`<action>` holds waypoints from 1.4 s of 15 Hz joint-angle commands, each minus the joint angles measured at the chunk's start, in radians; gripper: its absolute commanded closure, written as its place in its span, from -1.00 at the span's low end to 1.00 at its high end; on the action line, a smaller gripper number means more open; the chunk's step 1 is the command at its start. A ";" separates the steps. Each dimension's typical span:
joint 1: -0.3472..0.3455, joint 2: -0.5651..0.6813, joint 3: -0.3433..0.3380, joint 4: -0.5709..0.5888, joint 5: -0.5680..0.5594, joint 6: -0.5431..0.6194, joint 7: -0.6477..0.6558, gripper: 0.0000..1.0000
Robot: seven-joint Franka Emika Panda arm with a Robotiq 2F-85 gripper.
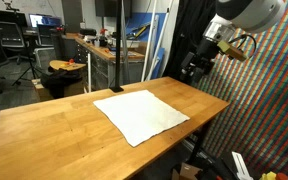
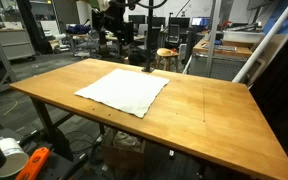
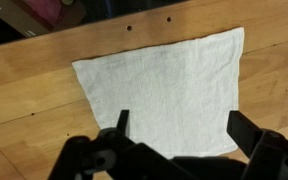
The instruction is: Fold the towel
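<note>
Lighting: bright, even indoor light from overhead in the 2 exterior views. The tabletop (image 1: 44, 125) carries a soft sheen and no hard shadows. The towel (image 3: 164, 95) reads near-overexposed white, its weave faint in the wrist view. The end effector (image 3: 178, 115) is dark and soft-focused at that view's lower edge. Resolution is low, and the backgrounds are grainy and slightly blurred.

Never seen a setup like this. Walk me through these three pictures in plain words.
This is a robot arm with a two-fingered pincer at its end. Two pictures come from cameras standing around the wooden table. The third comes from a camera on the arm's wrist, looking down past the pincer. A white towel lies flat and unfolded on the table. The pincer is open, clear of the towel, and holds nothing.
</note>
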 commanded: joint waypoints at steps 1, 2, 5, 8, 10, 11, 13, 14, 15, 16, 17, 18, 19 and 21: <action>-0.025 0.003 0.023 0.008 0.014 -0.004 -0.011 -1.00; -0.025 0.002 0.022 0.014 0.014 -0.004 -0.011 -1.00; -0.025 -0.002 0.022 0.017 0.014 -0.004 -0.011 -1.00; -0.025 -0.002 0.022 0.017 0.014 -0.004 -0.011 -1.00; -0.025 -0.002 0.022 0.017 0.014 -0.004 -0.011 -1.00; -0.041 0.016 0.043 0.021 0.017 0.022 0.065 -1.00; -0.068 0.053 0.069 0.027 0.024 0.056 0.184 -1.00; -0.080 0.066 0.080 0.024 0.025 0.076 0.232 -1.00; -0.091 0.082 0.089 0.022 0.029 0.092 0.279 -1.00; -0.101 0.098 0.096 0.022 0.035 0.102 0.324 -1.00; -0.108 0.115 0.099 0.020 0.047 0.103 0.363 -1.00; -0.115 0.128 0.100 0.016 0.060 0.109 0.401 -1.00; -0.121 0.145 0.097 0.011 0.078 0.111 0.431 -1.00; -0.131 0.175 0.082 0.005 0.115 0.120 0.453 -1.00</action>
